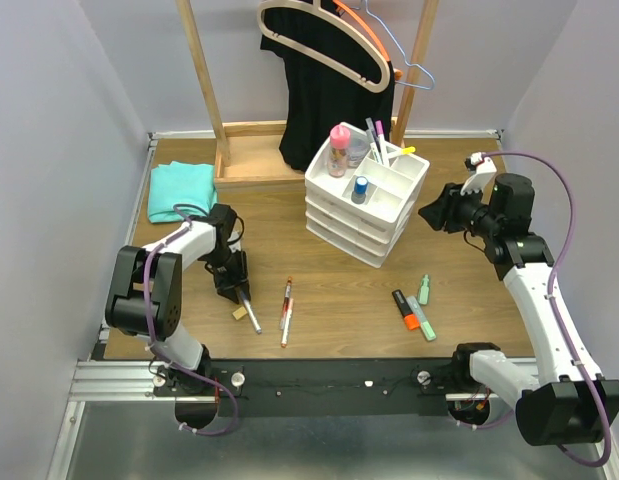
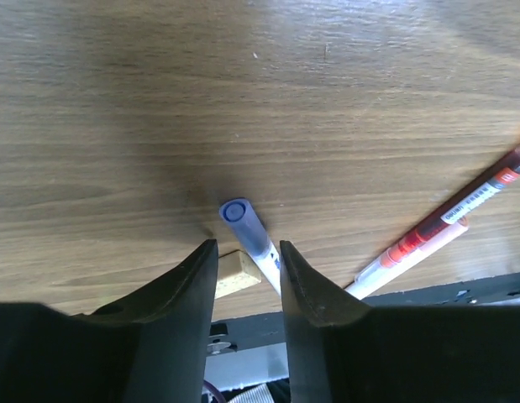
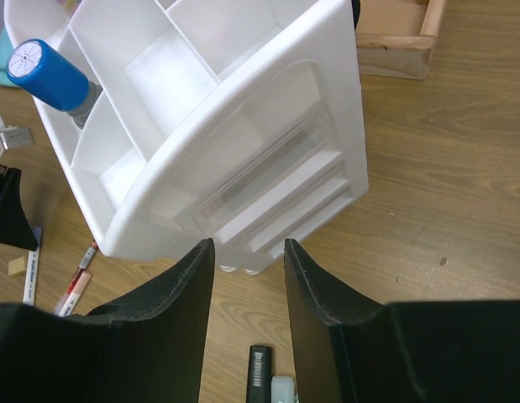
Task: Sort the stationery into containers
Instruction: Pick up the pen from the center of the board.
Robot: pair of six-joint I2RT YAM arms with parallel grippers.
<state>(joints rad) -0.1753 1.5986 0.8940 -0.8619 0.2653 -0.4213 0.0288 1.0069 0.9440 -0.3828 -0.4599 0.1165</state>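
Observation:
A white pen with a blue cap (image 2: 243, 222) lies on the wood between the fingers of my left gripper (image 2: 248, 245). The jaws straddle it, the right finger touching it and a gap on the left, so the gripper is open. The tan eraser (image 2: 238, 273) sits just left of the pen. In the top view my left gripper (image 1: 236, 287) is low at the front left. My right gripper (image 3: 248, 243) hangs open and empty to the right of the white organiser (image 3: 268, 176). Its tray holds a blue-capped tube (image 1: 360, 188), a pink-capped bottle (image 1: 339, 150) and several pens (image 1: 377, 140).
Two red-and-white pens (image 1: 286, 310) lie right of the left gripper. An orange highlighter (image 1: 405, 310) and two green ones (image 1: 424, 288) lie at the front right. A teal cloth (image 1: 181, 188) is at the back left, and a wooden rack (image 1: 251, 152) with a black garment stands behind.

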